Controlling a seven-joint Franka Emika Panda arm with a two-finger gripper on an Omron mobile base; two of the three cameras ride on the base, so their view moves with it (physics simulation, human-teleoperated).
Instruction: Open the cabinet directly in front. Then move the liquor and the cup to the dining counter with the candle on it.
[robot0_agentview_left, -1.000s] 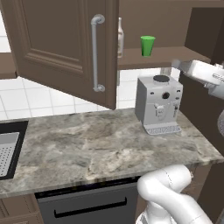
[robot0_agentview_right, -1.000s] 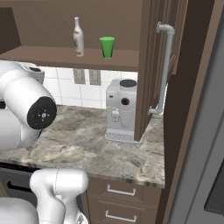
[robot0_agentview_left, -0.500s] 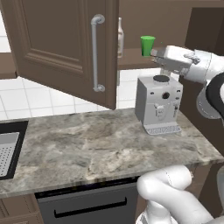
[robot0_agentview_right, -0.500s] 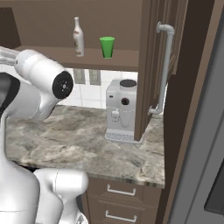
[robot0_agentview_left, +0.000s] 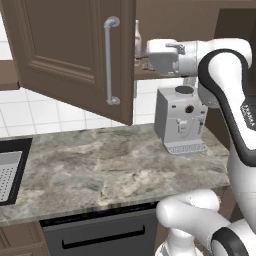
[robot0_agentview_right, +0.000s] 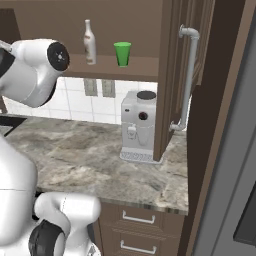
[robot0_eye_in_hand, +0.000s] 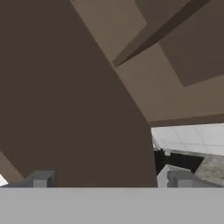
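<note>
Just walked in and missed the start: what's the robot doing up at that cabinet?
The cabinet doors are swung open, and the arm is raised to shelf height with its gripper open, holding nothing. A bottle and a green cup stand apart on the shelf, above a coffee machine on the counter. Neither has been taken out yet.

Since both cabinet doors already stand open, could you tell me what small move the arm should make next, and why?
Probably push the half-open left cabinet door further open from its inner side. The bottle stands upright on the cabinet shelf, just left of the cup and apart from it, and the claw holds nothing yet.
</note>
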